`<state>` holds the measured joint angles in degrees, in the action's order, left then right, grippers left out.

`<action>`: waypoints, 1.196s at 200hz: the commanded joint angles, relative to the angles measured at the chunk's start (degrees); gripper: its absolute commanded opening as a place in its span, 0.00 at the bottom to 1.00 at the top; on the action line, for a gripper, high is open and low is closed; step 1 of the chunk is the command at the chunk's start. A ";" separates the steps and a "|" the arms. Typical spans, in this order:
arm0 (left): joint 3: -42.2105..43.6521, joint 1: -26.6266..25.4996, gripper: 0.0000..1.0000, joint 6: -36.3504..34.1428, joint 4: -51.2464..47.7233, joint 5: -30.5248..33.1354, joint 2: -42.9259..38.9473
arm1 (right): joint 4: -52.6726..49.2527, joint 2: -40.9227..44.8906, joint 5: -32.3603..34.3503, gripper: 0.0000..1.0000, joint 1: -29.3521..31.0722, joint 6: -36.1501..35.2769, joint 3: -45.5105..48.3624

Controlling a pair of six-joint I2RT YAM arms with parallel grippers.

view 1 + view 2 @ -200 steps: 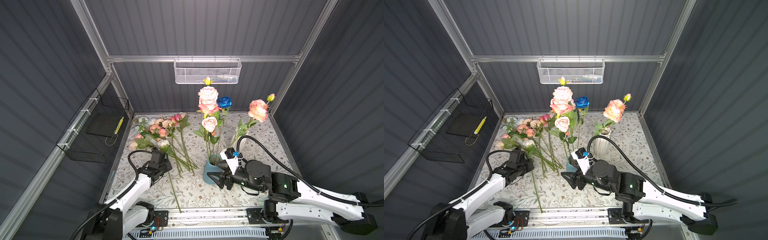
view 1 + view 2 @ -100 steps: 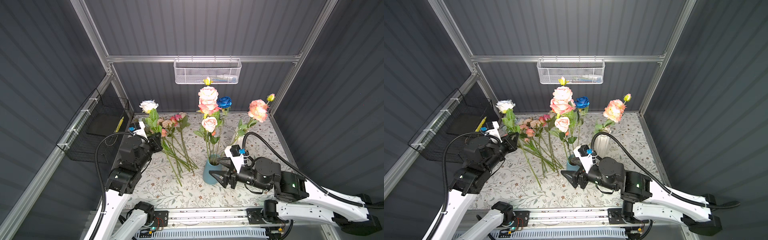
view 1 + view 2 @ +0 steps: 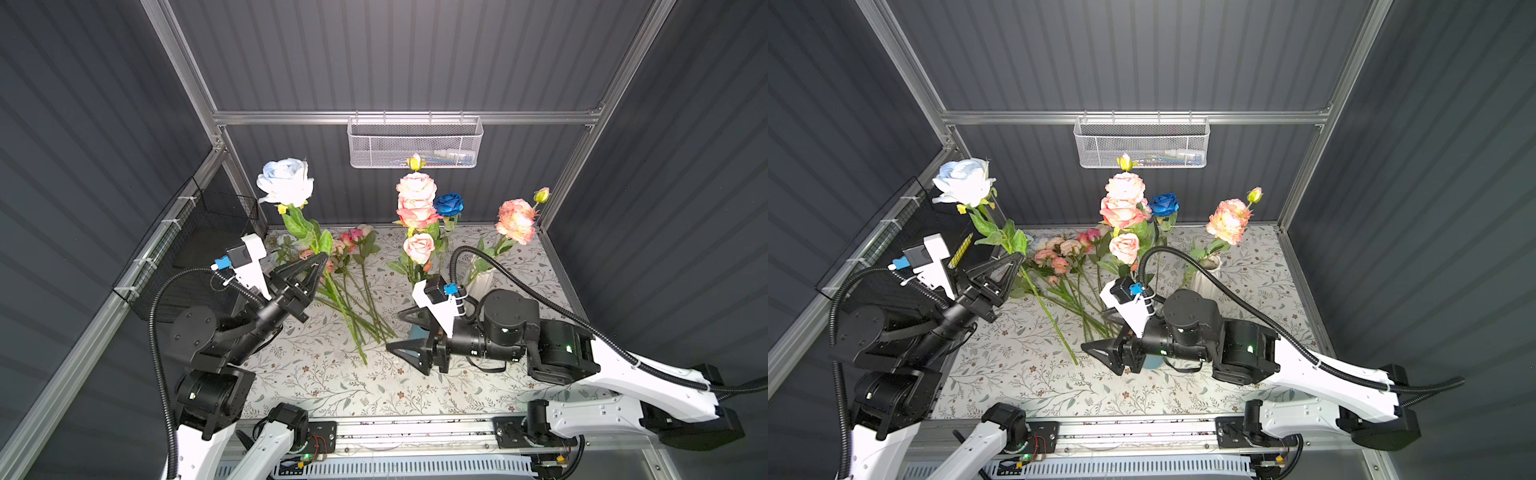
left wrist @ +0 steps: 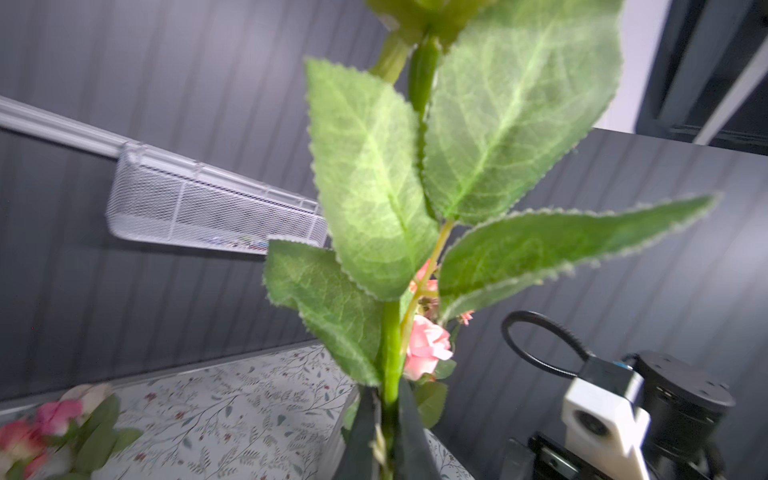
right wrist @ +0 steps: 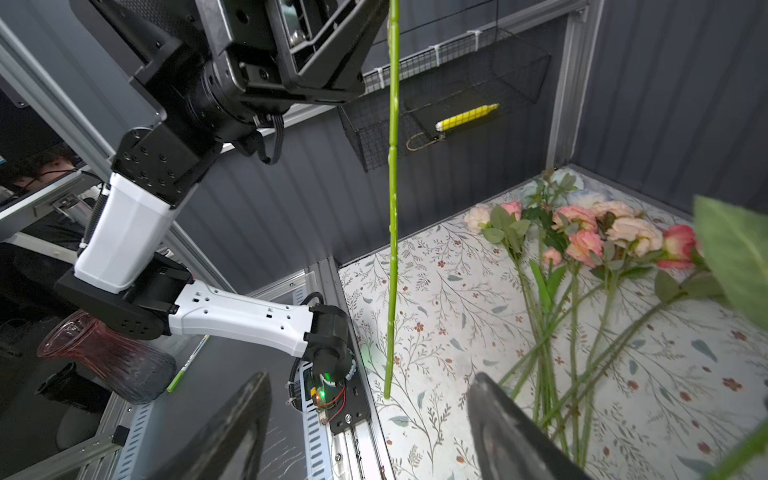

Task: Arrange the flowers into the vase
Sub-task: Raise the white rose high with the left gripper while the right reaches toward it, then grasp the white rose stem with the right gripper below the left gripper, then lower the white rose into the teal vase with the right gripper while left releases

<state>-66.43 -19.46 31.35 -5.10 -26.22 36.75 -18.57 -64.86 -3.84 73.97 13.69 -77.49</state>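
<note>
Pale blue petals top the rose [image 3: 286, 180] that the left claw [image 3: 322, 261] pinches by its green stem [image 5: 390, 208], with the jaws narrowed right down onto it. The bloom stands high above this claw, past a cluster of serrated leaves [image 4: 374, 187]. The bare stem runs down below the claw towards the floral tabletop [image 3: 332, 374]; whether its end touches the tabletop I cannot tell. Beyond the left claw and down on the tabletop lie the loose flowers [image 3: 1067, 266], pink, peach and cream, with their stems crossing. The right claw [image 3: 395, 332] is spread wide and holds nothing, pointing towards the hanging stem, which is well apart from its fingertips [image 5: 249, 395]. Just behind the right claw stands the teal vase [image 3: 417, 332], largely hidden by it, with the pink roses [image 3: 417, 203] and a deep blue rose [image 3: 449, 203] rising above it. Further behind that claw, a white vase [image 3: 484, 282] carries a peach bloom [image 3: 515, 220].
</note>
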 commanded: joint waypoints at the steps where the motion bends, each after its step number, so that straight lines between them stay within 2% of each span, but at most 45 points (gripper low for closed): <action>1: 0.32 -0.30 0.00 3.96 9.83 -10.43 -0.22 | -0.35 -4.24 -1.77 0.76 0.20 -2.65 -4.89; 53: 3.55 -0.31 0.00 14.56 23.48 -19.52 2.84 | 3.18 -9.84 -2.66 0.76 0.20 -3.54 -10.47; 66: 4.46 -0.31 0.00 16.99 26.99 -20.78 3.54 | 3.27 -11.13 -3.78 0.74 0.20 -3.67 -11.66; 83: 5.11 -0.27 0.00 18.36 28.86 -21.41 4.24 | 3.60 -12.19 -4.96 0.62 0.20 -3.63 -12.61; 108: 5.87 -0.29 0.00 19.40 29.90 -21.36 4.39 | 4.61 -12.24 -3.98 0.26 0.20 -3.66 -12.10; 121: 6.13 -0.33 0.08 19.73 30.41 -21.49 4.47 | 5.27 -11.96 -3.77 0.07 0.20 -3.67 -11.44; 128: 6.21 -0.27 0.16 19.78 30.42 -21.39 4.42 | 5.67 -11.69 -3.66 0.00 0.20 -3.54 -11.01; 136: 6.18 -0.34 0.39 19.43 29.64 -20.94 4.31 | 6.36 -11.25 -3.30 0.00 0.20 -3.50 -10.32; 140: 6.23 -0.31 0.53 19.09 28.91 -20.54 4.25 | 6.74 -10.94 -3.11 0.00 0.20 -3.38 -9.90; 141: 6.23 -0.31 0.61 19.09 28.74 -20.45 4.18 | 6.85 -10.84 -2.98 0.00 0.20 -3.44 -9.80; 142: 6.18 -0.31 0.61 18.92 28.61 -20.37 4.15 | 7.00 -10.74 -2.91 0.00 0.20 -3.42 -9.66; 144: 6.20 -0.36 0.70 18.83 28.34 -20.19 4.08 | 7.11 -10.46 -2.79 0.00 0.20 -3.48 -9.44; 145: 6.21 -0.33 0.70 18.59 28.23 -20.01 4.05 | 7.21 -10.42 -2.69 0.00 0.20 -3.49 -9.35; 150: 6.18 -0.31 0.84 18.13 27.24 -19.58 3.78 | 7.68 -9.86 -2.37 0.00 0.21 -3.50 -8.74; 159: 6.18 -0.31 0.98 17.21 25.84 -18.71 3.36 | 8.33 -8.65 -1.46 0.00 0.20 -3.45 -7.53; 189: 5.79 -0.30 1.00 12.59 19.40 -14.45 0.70 | 9.13 -3.40 3.21 0.00 0.20 -4.30 -3.13; 239: 7.84 -0.31 1.00 0.85 0.02 1.35 -5.57 | 6.24 8.51 14.58 0.00 0.20 -6.54 4.33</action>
<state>-60.23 -19.49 39.40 5.69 -33.63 33.21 -12.03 -61.49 2.76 74.08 9.13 -75.92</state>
